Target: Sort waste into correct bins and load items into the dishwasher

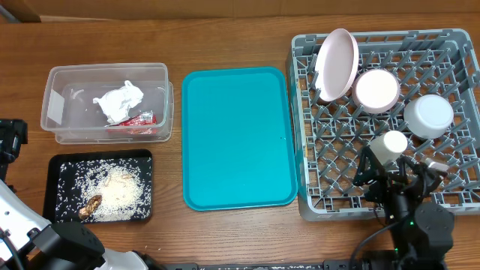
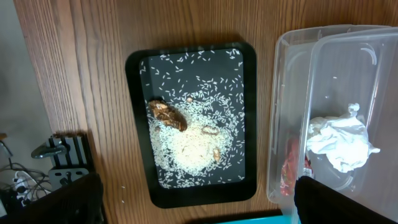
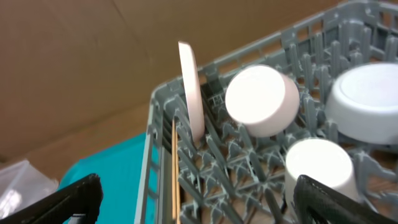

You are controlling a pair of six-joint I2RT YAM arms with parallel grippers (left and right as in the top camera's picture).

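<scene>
Two pincers, left (image 2: 199,186) and right (image 3: 196,190), I see spread apart. Wooden surface (image 1: 225,30) bears grey rack (image 1: 450,202); pink plate (image 1: 336,64) stands on edge in its far corner beside the teal tray (image 1: 236,135), face toward a white bowl (image 1: 376,89).

The teal tray (image 1: 236,135) gives me a wide, flat lane down the middle of the desk (image 1: 225,30). On my right, the rack (image 1: 306,204) is crowded: an upright plate (image 1: 336,64), a bowl (image 1: 376,90), a second bowl (image 1: 429,115) and a cup (image 1: 393,142) stand close together. On my left, the clear bin (image 1: 52,105) and the black tray (image 1: 52,187) leave only a narrow gap.
</scene>
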